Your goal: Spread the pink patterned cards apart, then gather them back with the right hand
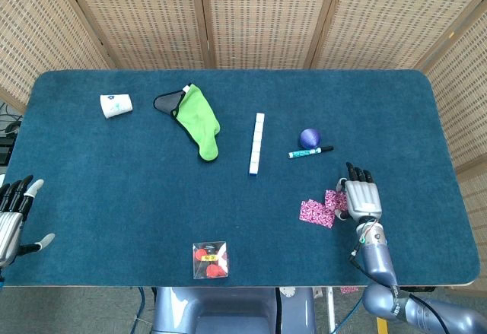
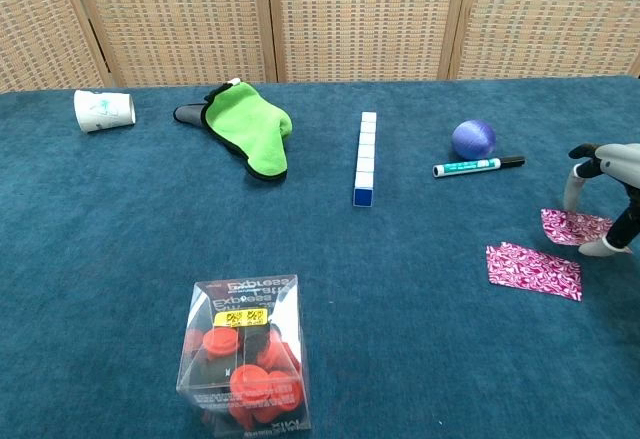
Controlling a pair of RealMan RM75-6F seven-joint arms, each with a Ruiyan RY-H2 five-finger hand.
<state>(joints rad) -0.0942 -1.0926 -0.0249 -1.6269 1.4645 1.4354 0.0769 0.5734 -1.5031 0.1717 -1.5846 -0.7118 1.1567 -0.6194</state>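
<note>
Rt pink card (image 2: 572, 226) in rt hand (image 1: 363, 197), gripped, lifted; lft hand (image 1: 13, 220) released.

- Your right hand (image 1: 362, 197) sits at lower right, fingers holding the farther pink card (image 2: 572, 227) just off the cloth; the nearer card (image 1: 316, 213) lies just left of it.
- Above them, the marker (image 1: 310, 152) and purple ball (image 1: 310, 138) block the way up-frame.
- Bare cloth runs left from the cards to the clear box (image 1: 209, 259) at bottom centre.
- The block row (image 1: 256, 144) fences the centre.
</note>
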